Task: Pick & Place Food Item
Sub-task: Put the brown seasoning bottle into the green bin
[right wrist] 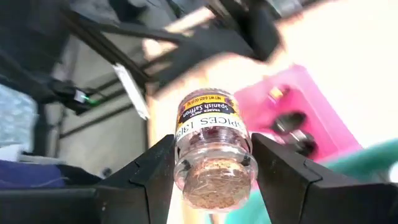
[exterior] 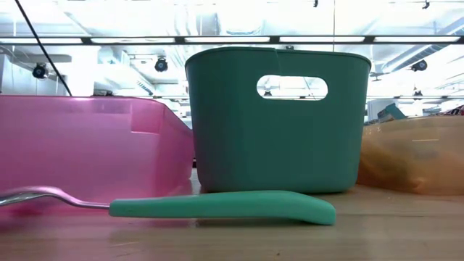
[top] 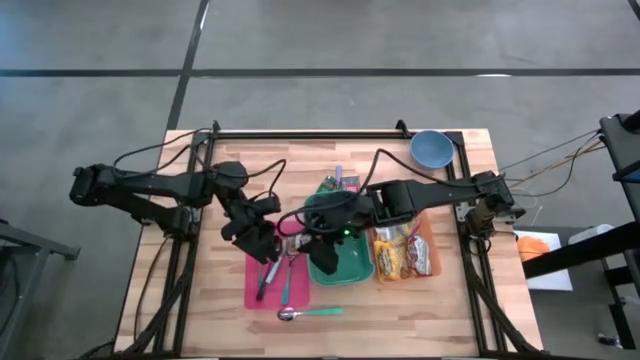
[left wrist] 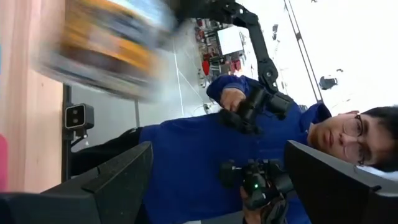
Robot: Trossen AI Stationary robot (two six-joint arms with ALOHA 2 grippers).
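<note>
The right tool is clamped on a small glass jar of Spanish saffron. One dark finger presses on each side of the jar. The jar is round and clear, with a rough brown cork in its mouth and a yellow and black label around it. Dark bits of spice show through the glass. In the high view the right tool hangs over the green bin in the middle of the counter, and the jar is up in the air above the far end of the pink tray.

The left tool has its fingers wide apart and holds nothing. It is over the far end of the pink tray, just beside the green bin. Its two dark fingers look flat and hard.

The green bin is smooth plastic with tall sides and a slot handle. The pink tray is see-through plastic and has spoons or forks in it. A spoon with a flat green handle and a shiny metal bowl lies on the wooden counter in front of the tray. An orange tray on the other side of the bin holds crinkly snack packets. A round blue bowl sits at the far corner. A person in a blue top stands behind the counter.
</note>
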